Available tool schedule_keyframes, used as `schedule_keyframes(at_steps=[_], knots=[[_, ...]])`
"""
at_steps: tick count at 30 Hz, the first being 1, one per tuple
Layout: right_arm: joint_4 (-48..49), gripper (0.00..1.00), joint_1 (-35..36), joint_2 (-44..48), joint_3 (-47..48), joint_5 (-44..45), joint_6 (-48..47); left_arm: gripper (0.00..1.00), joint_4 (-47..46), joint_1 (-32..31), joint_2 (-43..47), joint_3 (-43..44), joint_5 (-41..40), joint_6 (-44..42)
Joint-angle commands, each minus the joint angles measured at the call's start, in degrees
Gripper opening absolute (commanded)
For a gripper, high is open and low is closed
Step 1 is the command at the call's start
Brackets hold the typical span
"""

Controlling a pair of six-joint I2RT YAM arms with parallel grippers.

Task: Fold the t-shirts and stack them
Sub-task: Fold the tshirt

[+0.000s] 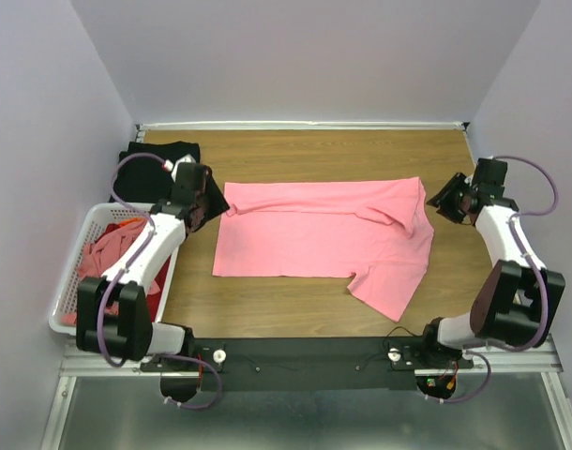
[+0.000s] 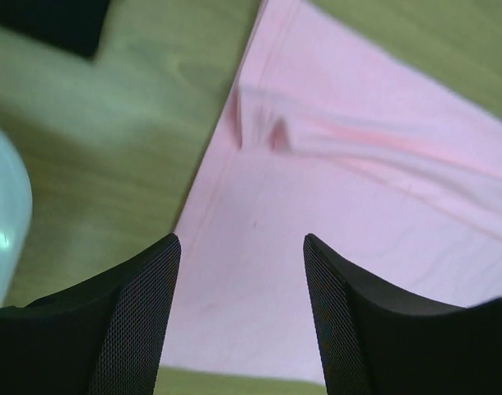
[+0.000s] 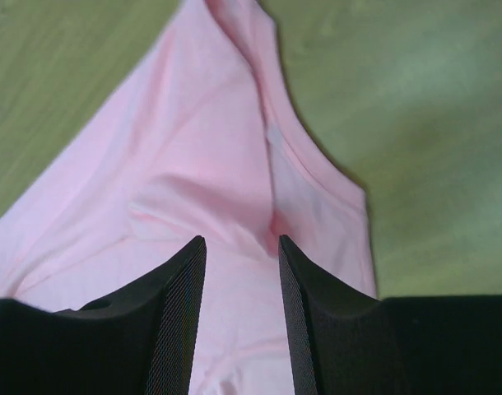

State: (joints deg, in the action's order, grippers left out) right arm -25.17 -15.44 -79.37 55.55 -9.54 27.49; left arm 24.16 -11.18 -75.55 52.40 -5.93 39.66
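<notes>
A salmon-pink t-shirt (image 1: 319, 239) lies spread on the wooden table, partly folded, with a sleeve sticking out at the near right. My left gripper (image 1: 206, 202) is open and empty just above the shirt's left edge; the pink cloth (image 2: 317, 214) shows between its fingers. My right gripper (image 1: 447, 200) is open and empty above the shirt's right end, with pink cloth (image 3: 210, 181) below it. A black t-shirt (image 1: 155, 155) lies at the far left. More pink and red shirts (image 1: 112, 253) sit in the basket.
A white slatted basket (image 1: 70, 272) stands at the left edge of the table; its rim shows in the left wrist view (image 2: 4, 222). Grey walls close the table on three sides.
</notes>
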Motion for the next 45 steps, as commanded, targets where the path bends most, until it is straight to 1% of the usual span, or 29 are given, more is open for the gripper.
schedule_keyframes(at_steps=[1, 4, 5, 6, 7, 8, 9, 10, 11, 16, 18, 21, 25, 33, 37, 41, 45], knots=[[8.46, 0.49, -0.20, -7.54, 5.44, -8.74, -2.96, 0.70, -5.00, 1.60, -8.98, 6.21, -3.73, -5.11], [12.42, 0.48, -0.20, -13.41, 10.18, -11.02, -1.92, 0.66, -5.97, 1.69, -17.86, 16.55, -3.47, -7.22], [13.12, 0.47, -0.20, -15.35, 11.32, -11.46, -1.73, 0.63, -5.97, 1.69, -21.88, 18.68, -2.95, -7.58], [14.17, 0.47, -0.20, -18.33, 13.68, -12.07, -1.82, 0.62, -5.88, 1.69, -23.92, 22.62, -2.51, -8.36], [14.53, 0.47, -0.20, -18.36, 14.75, -12.25, -1.82, 0.60, -5.71, 1.69, -25.77, 22.66, -2.07, -8.37], [14.71, 0.46, -0.20, -21.75, 15.72, -12.08, -1.91, 0.57, -5.53, 1.69, -27.44, 26.40, -1.72, -8.81], [14.80, 0.46, -0.20, -23.27, 16.95, -11.99, -2.00, 0.56, -5.27, 1.69, -30.77, 27.91, -0.93, -9.07], [15.06, 0.45, -0.20, -25.20, 19.05, -12.51, -2.61, 0.55, -4.83, 1.69, -32.28, 30.98, -0.83, -8.99], [14.97, 0.45, -0.20, -28.26, 20.37, -13.04, -2.87, 0.51, -4.74, 1.69, -34.99, 32.22, -0.22, -9.25], [15.15, 0.44, -0.20, -35.23, 25.92, -15.42, -4.98, 0.43, -3.77, 1.60, -40.64, 38.11, 2.15, -9.34], [15.24, 0.44, -0.20, -36.72, 27.85, -15.60, -5.25, 0.41, -3.86, 1.51, -42.30, 38.83, 2.68, -8.99], [15.15, 0.44, -0.20, -40.49, 30.13, -15.77, -5.07, 0.40, -3.95, 1.42, -44.67, 40.06, 3.21, -9.25], [15.15, 0.44, -0.20, -42.35, 31.02, -16.21, -4.02, 0.40, -3.68, 0.99, -46.44, 40.76, 3.47, -8.99], [15.15, 0.44, -0.20, -41.74, 29.53, -15.86, -4.63, 0.40, -2.46, 0.63, -48.73, 41.29, 1.37, -8.28], [15.15, 0.44, -0.20, -41.48, 29.44, -15.68, -4.90, 0.40, -2.10, 0.63, -46.10, 39.71, -1.36, -7.58], [15.15, 0.44, -0.20, -42.26, 29.18, -16.47, -4.55, 0.50, -3.51, 0.37, -42.32, 36.73, -2.50, -7.49], [15.24, 0.44, -0.20, -42.97, 28.65, -16.82, -4.19, 0.52, -3.42, -0.24, -39.51, 35.23, -3.99, -7.84]])
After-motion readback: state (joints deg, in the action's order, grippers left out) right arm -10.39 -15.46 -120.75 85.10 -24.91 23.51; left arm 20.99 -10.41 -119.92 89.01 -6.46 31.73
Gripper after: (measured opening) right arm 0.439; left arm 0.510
